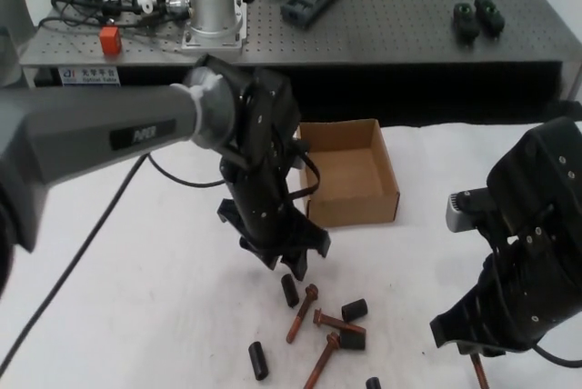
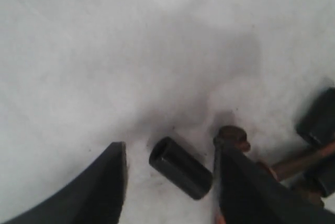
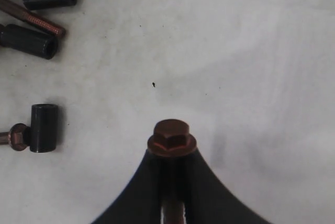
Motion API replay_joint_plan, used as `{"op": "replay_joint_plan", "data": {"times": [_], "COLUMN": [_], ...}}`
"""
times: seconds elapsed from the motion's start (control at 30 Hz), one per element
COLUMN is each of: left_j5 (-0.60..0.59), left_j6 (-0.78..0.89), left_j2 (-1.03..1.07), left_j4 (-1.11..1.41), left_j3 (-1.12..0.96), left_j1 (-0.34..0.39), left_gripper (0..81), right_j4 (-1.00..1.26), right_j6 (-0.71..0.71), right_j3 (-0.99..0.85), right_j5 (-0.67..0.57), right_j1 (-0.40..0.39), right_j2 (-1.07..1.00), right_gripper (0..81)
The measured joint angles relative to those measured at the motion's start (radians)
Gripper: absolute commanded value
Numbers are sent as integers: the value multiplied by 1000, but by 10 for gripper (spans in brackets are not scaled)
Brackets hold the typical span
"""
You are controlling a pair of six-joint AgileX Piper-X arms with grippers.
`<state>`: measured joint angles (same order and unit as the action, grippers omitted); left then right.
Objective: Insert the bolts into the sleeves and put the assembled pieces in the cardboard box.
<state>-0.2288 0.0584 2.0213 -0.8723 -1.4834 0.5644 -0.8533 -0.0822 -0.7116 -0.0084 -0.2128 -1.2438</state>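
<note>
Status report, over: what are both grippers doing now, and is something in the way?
Left gripper open, fingers astride a sleeve. Right gripper shut on a bolt. Second bolt crowds one left finger.

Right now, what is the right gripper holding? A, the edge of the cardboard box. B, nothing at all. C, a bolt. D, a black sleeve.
C: in the right wrist view the right gripper is shut on a copper-coloured bolt, whose hex head sticks out in front of it.
</note>
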Motion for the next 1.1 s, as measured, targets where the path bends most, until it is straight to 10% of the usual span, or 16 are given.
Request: {"op": "replay_joint_plan", "data": {"times": [0.63, 0.9, 1.1], "left_j5": [-42, -131, -137], "left_j6": [126, 90, 40], "left_j2": [84, 86, 86], "left_j4": [-116, -128, -128], "left_j3": [-68, -68, -68], "left_j1": [0, 0, 0], "left_gripper": [384, 26, 7], "right_j4": [2, 4, 4], "right_j6": [-10, -10, -10], "right_j3": [0, 0, 0], "right_j5": [0, 0, 0], "right_j1": [0, 0, 0], "right_j2": [0, 0, 0], "right_gripper": [2, 2, 2]}}
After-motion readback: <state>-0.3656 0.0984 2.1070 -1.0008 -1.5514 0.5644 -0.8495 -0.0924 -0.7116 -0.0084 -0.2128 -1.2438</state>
